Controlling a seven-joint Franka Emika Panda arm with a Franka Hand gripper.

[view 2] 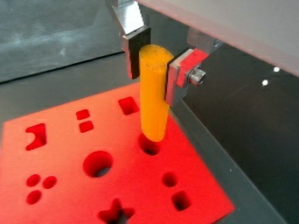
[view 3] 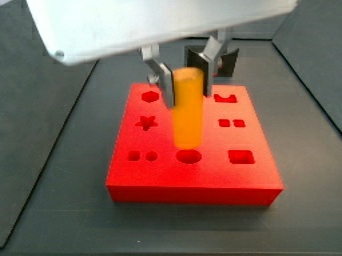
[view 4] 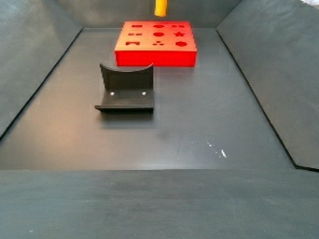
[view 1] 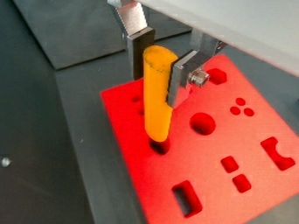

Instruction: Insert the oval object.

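The dark counter (view 4: 162, 140) fills most of a side view, with sloping grey walls around it. At its far end lies the red block (view 4: 156, 45), a flat slab with many shaped holes in its top face: a star, round holes, squares and a notched one, all clear in a side view (view 3: 195, 150). Nearer the camera and well apart from the block stands the fixture (view 4: 126, 89), a dark bracket on a base plate.

The arm comes down from above the block; its pale housing fills the upper part of a side view, and only the hand (view 3: 189, 68) and its fingers show below it. The hand points straight down over the block's top face. Its two silver fingers (view 1: 184, 72) are clamped on the upper part of the orange peg (view 1: 158, 96), one on each flat side, as both wrist views show (view 2: 156, 92).

The peg hangs upright, long and smooth with rounded sides. Its lower end hangs above the red block, near the block's edge in both wrist views; the tip is still clear of the holes. In a side view only the peg's lower end (view 4: 161, 7) shows at the top edge, above the block's far side.
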